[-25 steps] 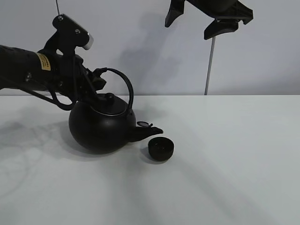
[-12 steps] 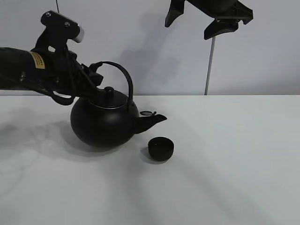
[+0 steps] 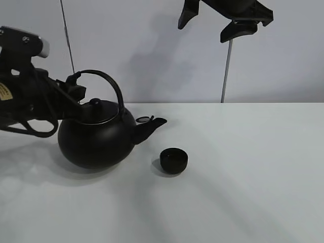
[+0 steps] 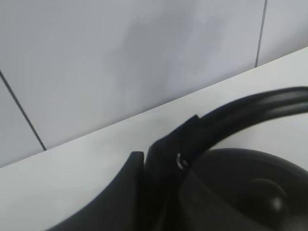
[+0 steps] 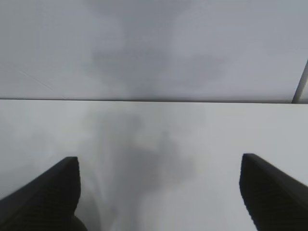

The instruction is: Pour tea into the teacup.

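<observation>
The small matte black teacup (image 3: 173,160) sits on the white table (image 3: 243,177), right of the kettle and apart from it. The big round black kettle (image 3: 95,140) is upright, its spout (image 3: 150,125) pointing right, short of the cup. My left gripper (image 3: 75,91) is shut on the left end of the arched handle (image 3: 107,81). The left wrist view shows the handle (image 4: 250,107) caught in the gripper (image 4: 166,151) above the lid (image 4: 240,192). My right gripper (image 3: 225,23) hangs open and empty high at the back; its fingertips (image 5: 43,192) show spread wide apart.
A pale wall (image 3: 152,50) with a thin vertical seam (image 3: 225,71) stands behind the table. The left arm (image 3: 25,96) reaches in from the left edge. Nothing else stands on the table.
A second ago the kettle was tipped with its spout over the teacup. It has since been righted and carried left, away from the cup. The right arm has not moved.
</observation>
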You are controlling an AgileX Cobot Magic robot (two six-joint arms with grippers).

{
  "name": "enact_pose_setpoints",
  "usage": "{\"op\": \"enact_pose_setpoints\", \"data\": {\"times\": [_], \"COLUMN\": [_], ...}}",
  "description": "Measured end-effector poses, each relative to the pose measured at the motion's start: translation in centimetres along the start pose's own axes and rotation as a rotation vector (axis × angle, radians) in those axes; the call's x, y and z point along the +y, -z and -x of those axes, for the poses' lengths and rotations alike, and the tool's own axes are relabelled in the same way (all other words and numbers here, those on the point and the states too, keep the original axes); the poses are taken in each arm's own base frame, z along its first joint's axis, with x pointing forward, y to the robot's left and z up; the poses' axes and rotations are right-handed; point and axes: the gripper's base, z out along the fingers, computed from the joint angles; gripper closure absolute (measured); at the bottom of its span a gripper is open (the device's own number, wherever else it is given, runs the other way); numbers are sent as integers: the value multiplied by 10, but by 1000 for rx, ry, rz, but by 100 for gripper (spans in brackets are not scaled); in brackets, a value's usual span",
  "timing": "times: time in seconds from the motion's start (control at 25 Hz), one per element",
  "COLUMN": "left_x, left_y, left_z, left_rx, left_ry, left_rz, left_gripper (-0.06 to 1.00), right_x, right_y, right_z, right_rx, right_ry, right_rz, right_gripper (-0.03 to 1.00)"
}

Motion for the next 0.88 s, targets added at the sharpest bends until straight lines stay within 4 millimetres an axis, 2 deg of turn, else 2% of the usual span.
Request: {"op": "enact_pose_setpoints", "data": {"times": [0.16, 0.36, 0.52, 0.88], "left_x": [2, 2, 0, -1], "left_y": [15, 24, 23, 23], "left_z": [-11, -22, -33, -32], "left_rx": [13, 50, 64, 54], "left_ry": [30, 65, 97, 98], "left_rz": [43, 57, 57, 50], "left_gripper": [84, 84, 84, 84], "right_x": [0, 0, 0, 0], "right_y": [0, 0, 0, 0], "right_z": [0, 0, 0, 0], "right_rx": [1, 1, 1, 1], "right_ry": [0, 0, 0, 0], "right_rz": [0, 0, 0, 0], "right_gripper": [35, 35, 35, 35]}}
